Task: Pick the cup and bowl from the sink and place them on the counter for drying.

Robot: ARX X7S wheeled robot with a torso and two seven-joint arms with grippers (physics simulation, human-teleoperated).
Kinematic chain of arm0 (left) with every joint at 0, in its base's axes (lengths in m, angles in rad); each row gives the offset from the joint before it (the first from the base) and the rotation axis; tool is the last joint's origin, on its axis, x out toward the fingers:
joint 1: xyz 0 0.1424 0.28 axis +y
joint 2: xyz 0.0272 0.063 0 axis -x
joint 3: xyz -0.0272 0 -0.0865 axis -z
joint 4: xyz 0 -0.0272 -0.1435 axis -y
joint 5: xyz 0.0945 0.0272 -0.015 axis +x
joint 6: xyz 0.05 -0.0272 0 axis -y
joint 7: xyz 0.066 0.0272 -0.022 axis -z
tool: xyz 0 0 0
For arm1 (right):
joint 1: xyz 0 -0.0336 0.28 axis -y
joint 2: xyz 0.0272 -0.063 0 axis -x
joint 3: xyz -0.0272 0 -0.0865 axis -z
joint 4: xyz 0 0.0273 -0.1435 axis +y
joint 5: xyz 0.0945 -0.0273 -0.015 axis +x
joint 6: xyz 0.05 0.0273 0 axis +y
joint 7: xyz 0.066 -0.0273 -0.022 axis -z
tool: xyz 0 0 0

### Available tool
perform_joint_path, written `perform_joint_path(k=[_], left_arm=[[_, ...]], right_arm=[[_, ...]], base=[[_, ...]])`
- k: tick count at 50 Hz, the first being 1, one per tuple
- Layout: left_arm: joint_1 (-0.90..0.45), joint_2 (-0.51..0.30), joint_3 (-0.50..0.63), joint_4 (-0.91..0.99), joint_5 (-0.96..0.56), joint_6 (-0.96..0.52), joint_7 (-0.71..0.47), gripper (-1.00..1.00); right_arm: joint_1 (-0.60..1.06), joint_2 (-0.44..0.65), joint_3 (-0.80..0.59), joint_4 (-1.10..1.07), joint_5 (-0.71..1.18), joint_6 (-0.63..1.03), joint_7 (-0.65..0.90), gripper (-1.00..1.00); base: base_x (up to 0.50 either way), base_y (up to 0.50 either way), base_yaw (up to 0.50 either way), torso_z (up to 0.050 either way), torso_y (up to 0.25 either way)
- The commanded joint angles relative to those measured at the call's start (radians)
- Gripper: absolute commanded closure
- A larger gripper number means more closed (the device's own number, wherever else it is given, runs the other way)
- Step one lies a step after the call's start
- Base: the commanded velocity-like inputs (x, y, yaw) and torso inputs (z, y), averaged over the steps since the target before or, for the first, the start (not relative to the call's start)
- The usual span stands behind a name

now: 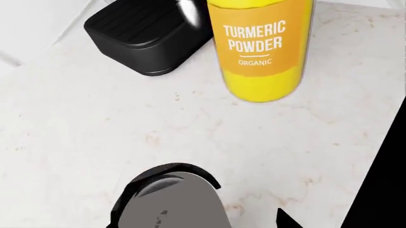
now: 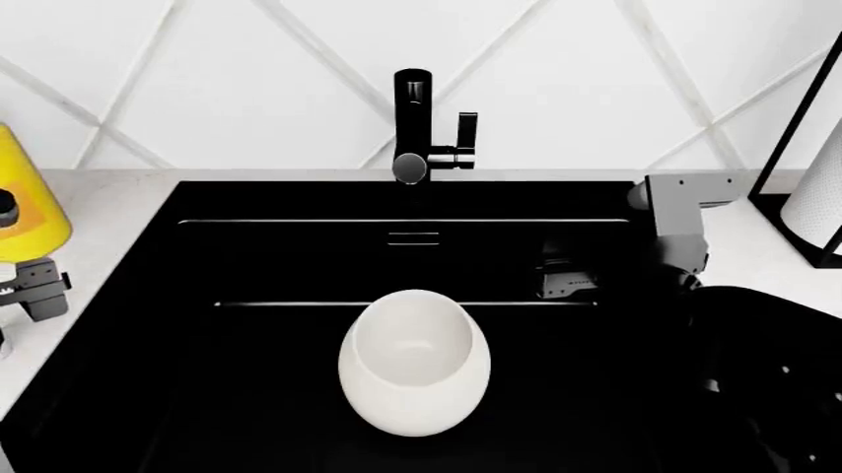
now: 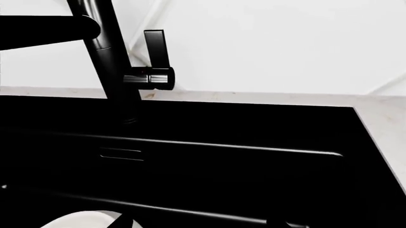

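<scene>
The white bowl (image 2: pixel 414 365) stands in the middle of the black sink (image 2: pixel 263 256), open side up. Its rim shows at the edge of the right wrist view (image 3: pixel 76 221). My right gripper (image 2: pixel 566 281) hangs inside the sink to the bowl's back right, apart from it, with its jaws wide open and empty (image 3: pixel 201 224). The cup (image 1: pixel 178 204), grey in shadow with a dark top, stands upright between my left gripper's fingers over the counter (image 1: pixel 95 128). Bare counter shows between the cup and one fingertip (image 1: pixel 285 221). In the head view the left gripper (image 2: pixel 34 291) is at the far left.
A yellow turmeric powder bottle (image 1: pixel 263 47) and a black box (image 1: pixel 149 35) stand on the counter beyond the cup. The bottle also shows in the head view (image 2: pixel 27 207). The black faucet (image 2: pixel 414 128) rises behind the sink. A paper-towel roll (image 2: pixel 822 197) is at the right.
</scene>
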State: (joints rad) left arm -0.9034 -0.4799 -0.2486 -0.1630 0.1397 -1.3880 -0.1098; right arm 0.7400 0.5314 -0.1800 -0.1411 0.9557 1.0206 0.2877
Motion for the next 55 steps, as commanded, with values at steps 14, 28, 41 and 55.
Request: perform_joint_path(k=[14, 28, 41, 55], left_arm=[[-0.026, -0.011, 0.018, 0.061, 0.004, -0.052, 0.008, -1.0], [-0.088, -0.039, 0.048, 0.046, 0.01, -0.046, 0.009, -1.0], [-0.115, -0.032, 0.09, 0.1, -0.009, -0.098, 0.046, -1.0], [-0.21, 0.061, 0.223, 0.215, 0.416, -0.181, 0.543, -1.0]], right_arm=[[-0.002, 0.001, -0.003, 0.005, 0.001, -0.014, -0.003, -1.0], [-0.001, -0.003, -0.008, 0.009, 0.003, -0.019, -0.004, -1.0], [0.004, 0.003, -0.007, 0.004, 0.01, -0.014, 0.0, -1.0], [0.057, 0.004, -0.024, 0.014, 0.032, 0.035, 0.005, -1.0]], base=[[0.0, 0.0, 0.0, 0.0, 0.0], [0.0, 0.0, 0.0, 0.0, 0.0], [0.0, 0.0, 0.0, 0.0, 0.0], [0.0, 0.0, 0.0, 0.0, 0.0]])
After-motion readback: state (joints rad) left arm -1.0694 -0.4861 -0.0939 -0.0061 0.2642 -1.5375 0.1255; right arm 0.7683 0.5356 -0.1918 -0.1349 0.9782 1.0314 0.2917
